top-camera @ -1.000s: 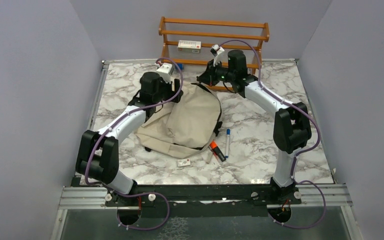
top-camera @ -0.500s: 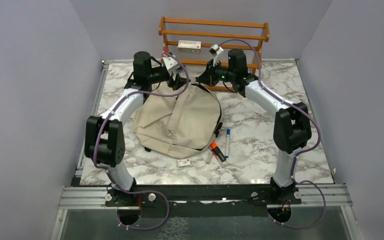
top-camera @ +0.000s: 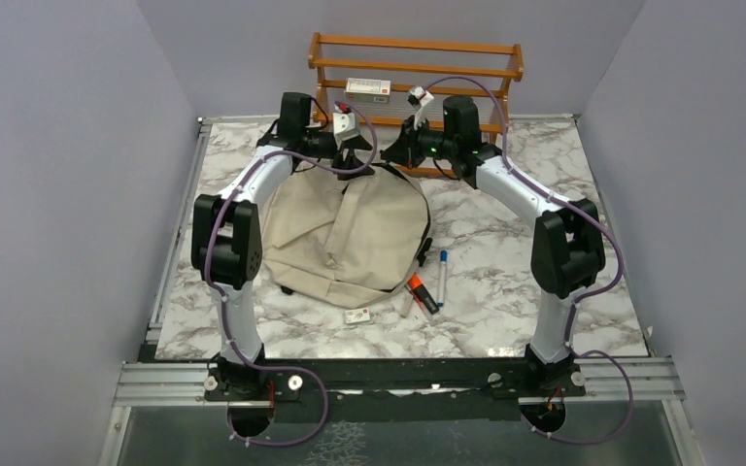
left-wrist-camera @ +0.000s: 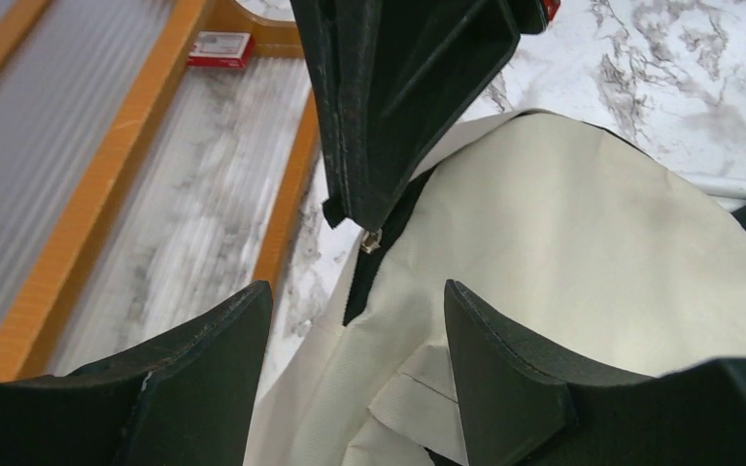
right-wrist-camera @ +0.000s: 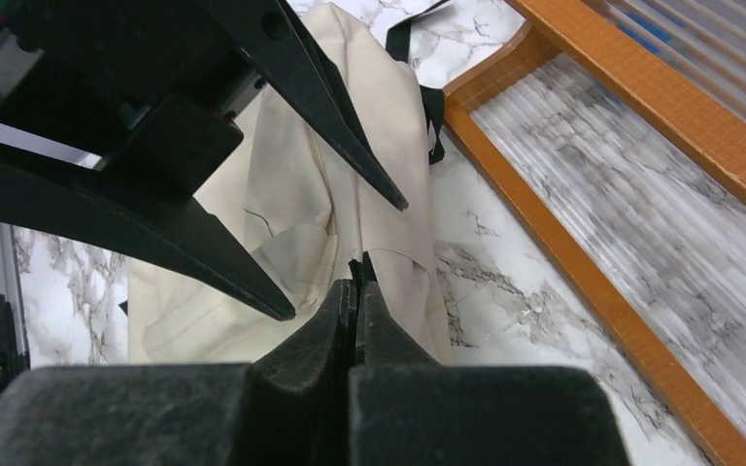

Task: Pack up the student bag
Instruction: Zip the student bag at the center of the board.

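The student bag (top-camera: 350,233), cream fabric with black trim, lies in the middle of the table with its far top edge held up. My right gripper (top-camera: 393,153) is at the bag's far top edge, shut on a black strip of its zipper edge (right-wrist-camera: 355,282). In the left wrist view its closed fingers (left-wrist-camera: 398,97) hang over the black zipper line, with a metal zipper pull (left-wrist-camera: 370,241) just below them. My left gripper (top-camera: 357,155) is open and empty just left of the right gripper. It hovers over the bag's cream top (left-wrist-camera: 544,243). Its spread fingers (right-wrist-camera: 330,107) show in the right wrist view.
An orange wooden rack (top-camera: 418,68) stands at the back edge, close behind both grippers, with a small box (top-camera: 367,89) on it. A blue marker (top-camera: 442,277), an orange-black highlighter (top-camera: 422,293) and a small white card (top-camera: 356,316) lie at the bag's near right.
My left arm has shifted a little right and farther back near the bag's far top edge, close beside the right gripper. The right arm and the bag's top have stayed put.
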Robot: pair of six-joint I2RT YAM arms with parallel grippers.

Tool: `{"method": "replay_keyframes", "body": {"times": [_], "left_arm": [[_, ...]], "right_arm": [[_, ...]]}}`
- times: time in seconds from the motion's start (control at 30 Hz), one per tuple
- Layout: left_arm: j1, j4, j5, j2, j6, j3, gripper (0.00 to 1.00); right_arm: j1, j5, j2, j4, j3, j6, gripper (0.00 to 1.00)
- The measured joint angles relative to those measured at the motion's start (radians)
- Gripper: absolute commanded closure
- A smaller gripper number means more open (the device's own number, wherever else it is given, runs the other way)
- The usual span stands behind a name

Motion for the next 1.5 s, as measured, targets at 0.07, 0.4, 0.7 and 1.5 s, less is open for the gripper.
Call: {"method": "replay_keyframes", "body": {"times": [0.07,0.4,0.7,1.5], "left_arm": [[-0.005,-0.022,0.008,0.013,0.003,0.000,0.35],[-0.035,-0.045,0.000,0.069,0.005,0.025,0.45],[-0.043,-0.048,-0.024,0.096,0.001,0.037,0.64],[0.000,-0.088,-0.082,0.097,-0.002,0.061,1.00]], "right_arm": [[0.000,0.000,0.000,-0.001,0.000,-0.003,1.00],[0.000,-0.001,0.000,-0.014,0.000,-0.004,1.00],[0.000,0.004,0.000,-0.024,0.000,-0.017,0.99],[0.002,0.093,-0.121,-0.096,-0.103,-0.075,0.99]]}}
